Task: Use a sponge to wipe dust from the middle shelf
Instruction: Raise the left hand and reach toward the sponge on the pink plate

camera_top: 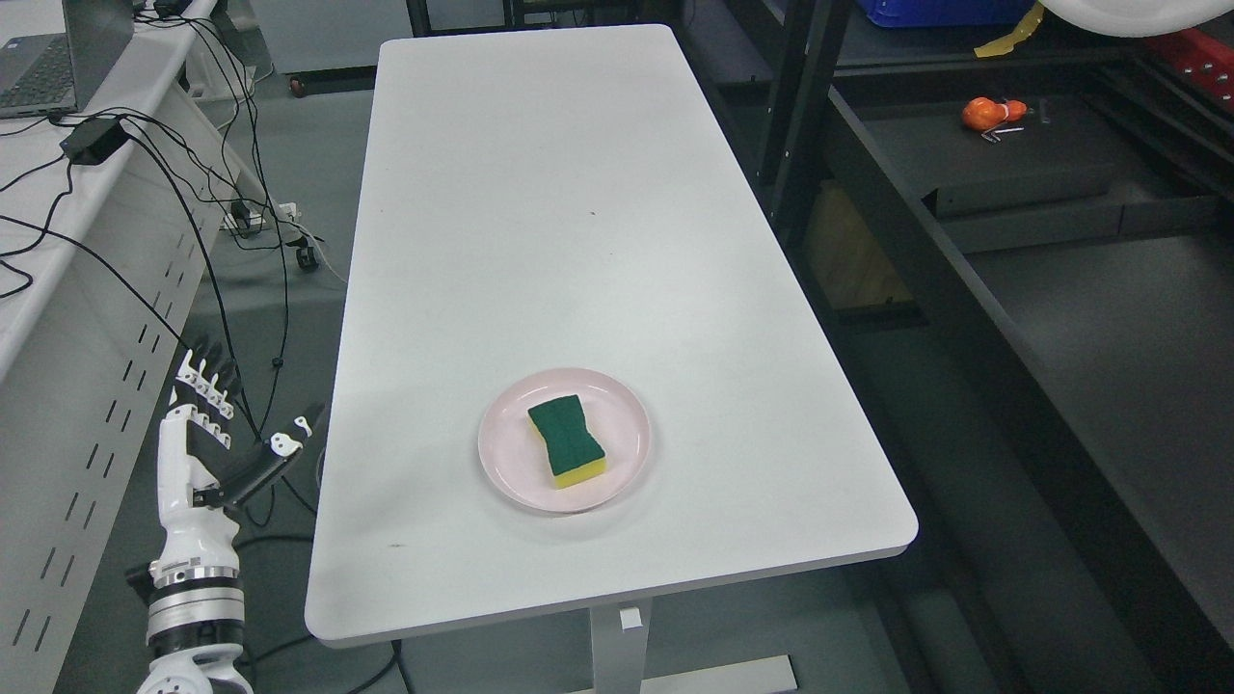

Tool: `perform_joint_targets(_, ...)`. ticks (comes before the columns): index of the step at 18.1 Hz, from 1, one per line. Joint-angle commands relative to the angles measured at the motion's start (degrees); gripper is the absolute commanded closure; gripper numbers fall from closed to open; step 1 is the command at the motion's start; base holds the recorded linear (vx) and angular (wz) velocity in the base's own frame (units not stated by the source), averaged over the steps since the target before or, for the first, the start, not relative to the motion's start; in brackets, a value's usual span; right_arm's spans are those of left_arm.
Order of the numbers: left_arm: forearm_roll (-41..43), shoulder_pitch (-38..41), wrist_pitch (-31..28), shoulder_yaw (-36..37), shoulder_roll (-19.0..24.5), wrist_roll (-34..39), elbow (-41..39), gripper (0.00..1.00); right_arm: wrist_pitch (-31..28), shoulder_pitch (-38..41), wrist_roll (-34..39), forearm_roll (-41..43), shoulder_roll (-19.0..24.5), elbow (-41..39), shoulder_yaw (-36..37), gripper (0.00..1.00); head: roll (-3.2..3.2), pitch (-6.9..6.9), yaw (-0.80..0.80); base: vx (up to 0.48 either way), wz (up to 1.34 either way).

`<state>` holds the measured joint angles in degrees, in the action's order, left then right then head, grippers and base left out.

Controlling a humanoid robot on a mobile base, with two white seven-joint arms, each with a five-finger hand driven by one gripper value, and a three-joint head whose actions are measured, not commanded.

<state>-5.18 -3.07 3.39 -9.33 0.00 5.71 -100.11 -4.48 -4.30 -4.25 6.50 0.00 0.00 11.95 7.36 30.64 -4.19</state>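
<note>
one sponge (567, 440) laid on one pink plate (505, 461) at table's (540, 193) 6 o'clock, left hand (207, 434) held at 8 o'clock, fingers spread, nothing gripped

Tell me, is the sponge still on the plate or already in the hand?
On the plate: the sponge lies flat, green side up, on the pink plate. The left hand is open beside the table, holding nothing.

Sponge (567, 440): green scouring face up over a yellow foam layer, waisted rectangular outline, lying flat and untouched at centre of a round pale pink plate (506, 463), long axis running diagonally across the plate, yellow edge showing along its near side.
</note>
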Motion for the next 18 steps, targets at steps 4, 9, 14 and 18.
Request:
perform_joint_targets(4,0.00,-0.19,-0.23,0.80,1.00,-0.09,0.27,0.01,0.08,0.00,0.03,0.00,-1.00,-1.00,0.00,0.00,0.00,0.00,0.00,-0.003,0.01)
perform_joint_targets(9,0.26,-4.22,1.61,0.80,8.33,-3.25,6.76,0.01,0.08,0.00,0.03,0.00,-1.00,-1.00,0.00,0.00,0.00,0.00,0.00,0.000,0.00)
perform_joint_targets(14,18.49,-11.59,10.74,2.90,24.06,-11.40,19.49,0.01,0.08,0.08,0.03,0.00,-1.00,-1.00,0.00,0.00,0.00,0.00,0.00,0.000,0.00)
perform_joint_targets(18,35.07,-18.97,17.44,7.22,26.91,-24.32,23.65,0.01,0.08,0.00,0.03,0.00,-1.00,-1.00,0.00,0.00,0.00,0.00,0.00,0.000,0.00)
